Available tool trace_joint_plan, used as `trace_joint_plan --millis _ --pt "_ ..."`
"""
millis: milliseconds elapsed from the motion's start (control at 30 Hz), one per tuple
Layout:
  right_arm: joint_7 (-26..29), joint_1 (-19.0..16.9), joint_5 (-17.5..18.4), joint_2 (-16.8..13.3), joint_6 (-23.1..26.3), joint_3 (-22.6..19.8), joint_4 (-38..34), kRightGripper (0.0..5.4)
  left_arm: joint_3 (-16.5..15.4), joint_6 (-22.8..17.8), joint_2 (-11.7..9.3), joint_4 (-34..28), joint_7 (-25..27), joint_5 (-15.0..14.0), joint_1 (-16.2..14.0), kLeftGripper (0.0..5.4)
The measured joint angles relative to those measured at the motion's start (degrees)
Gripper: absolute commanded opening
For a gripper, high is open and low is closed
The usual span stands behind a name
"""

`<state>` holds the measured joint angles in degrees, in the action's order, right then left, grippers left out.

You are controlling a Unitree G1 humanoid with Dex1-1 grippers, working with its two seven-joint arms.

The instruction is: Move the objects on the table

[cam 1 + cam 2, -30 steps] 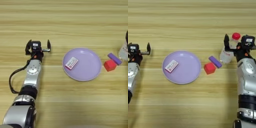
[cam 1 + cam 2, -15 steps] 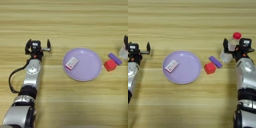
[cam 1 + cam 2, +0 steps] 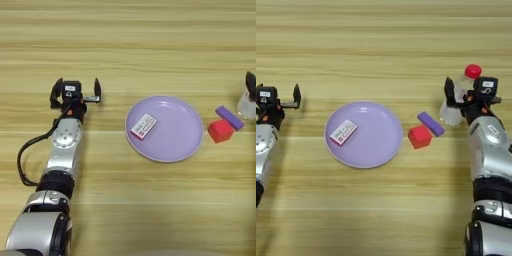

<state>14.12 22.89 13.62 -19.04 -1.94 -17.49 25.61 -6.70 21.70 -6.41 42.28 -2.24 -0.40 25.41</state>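
Note:
A clear plastic bottle (image 3: 454, 104) with a red cap (image 3: 472, 71) stands upright at the right of the table (image 3: 381, 40). My right gripper (image 3: 472, 95) is open and straddles the bottle, with one black finger (image 3: 448, 91) on its left side. A small purple block (image 3: 431, 123) lies just left of the bottle. The small red cube (image 3: 420, 136) touches the block's near side. A white-and-red card (image 3: 342, 132) lies on the left half of the lilac plate (image 3: 376, 142). My left gripper (image 3: 76, 90) rests open on the table, left of the plate, with nothing in it.
The lilac plate sits in the middle of the table, with the cube and block close to its right rim. Both forearms extend over the table along the left and right sides. A black cable (image 3: 25, 150) loops beside the left arm.
My right gripper has edged a little left and nearer, closing in around the bottle. The bottle, block, cube and card have stayed put. The left arm has not moved.

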Motion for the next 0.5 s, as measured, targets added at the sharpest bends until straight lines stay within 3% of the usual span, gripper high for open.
trace_joint_plan --millis 267,500 --pt "0.53 -0.88 0.11 0.23 0.54 0.40 -1.85 3.31 -0.05 0.00 0.00 0.00 -0.01 0.00 -0.02 5.40" --pt "1.24 -1.09 0.23 0.54 1.44 0.85 -2.89 3.07 -0.05 0.00 0.00 0.00 -0.12 0.01 -0.02 5.40"
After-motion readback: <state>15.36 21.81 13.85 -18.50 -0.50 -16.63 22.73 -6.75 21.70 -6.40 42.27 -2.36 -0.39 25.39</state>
